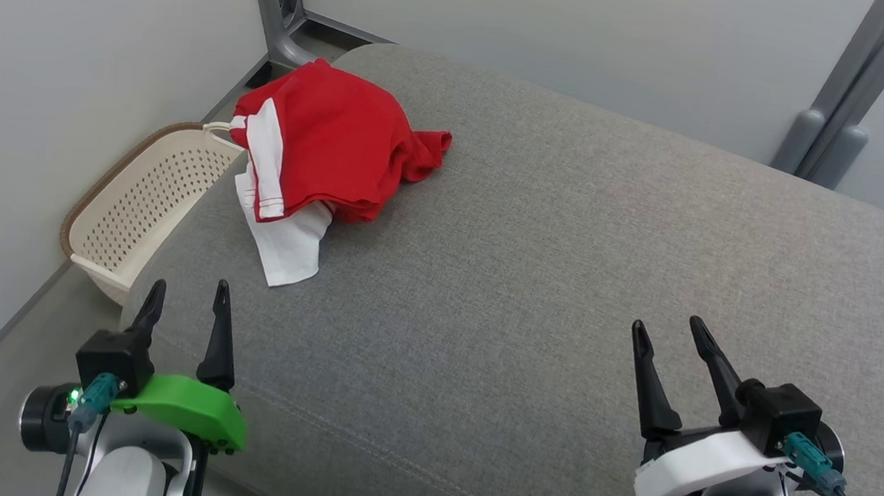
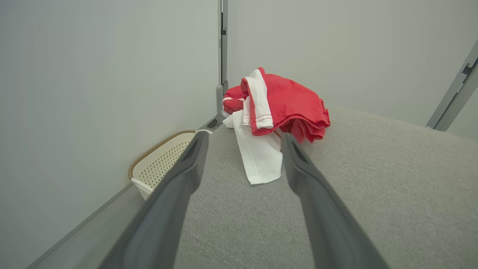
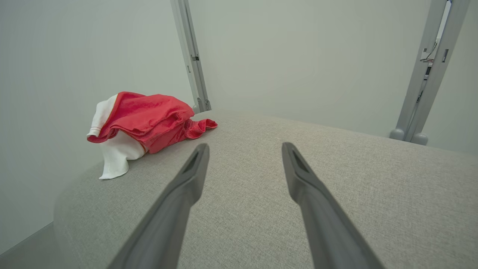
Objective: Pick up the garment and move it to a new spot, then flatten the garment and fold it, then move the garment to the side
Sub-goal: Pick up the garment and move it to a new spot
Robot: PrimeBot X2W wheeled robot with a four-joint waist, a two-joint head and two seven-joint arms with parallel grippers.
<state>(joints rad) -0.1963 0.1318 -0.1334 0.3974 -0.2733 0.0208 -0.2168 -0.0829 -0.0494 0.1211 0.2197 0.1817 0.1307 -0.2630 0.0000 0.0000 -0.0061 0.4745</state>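
From the head view I get both arms at once. The left gripper (image 1: 190, 285) and the right gripper (image 1: 666, 322) hover over the near part of the grey cushion (image 1: 565, 289). Each has its two fingers spread apart with nothing between them.

The left wrist view looks straight down those fingers at the garment (image 2: 287, 104), a rumpled red heap with a white stripe. A white flap spills toward me and shows in the gap between the two tips, further out and clear of them. That view also gives me the perforated cream basket (image 2: 164, 160), down beside the cushion's edge, outboard of the left finger.

The right wrist view instead shows bare cushion between and beyond its fingers, and a grey upright post (image 3: 422, 93) past the right finger. There the garment sits well off to the left of the left finger, further ahead.
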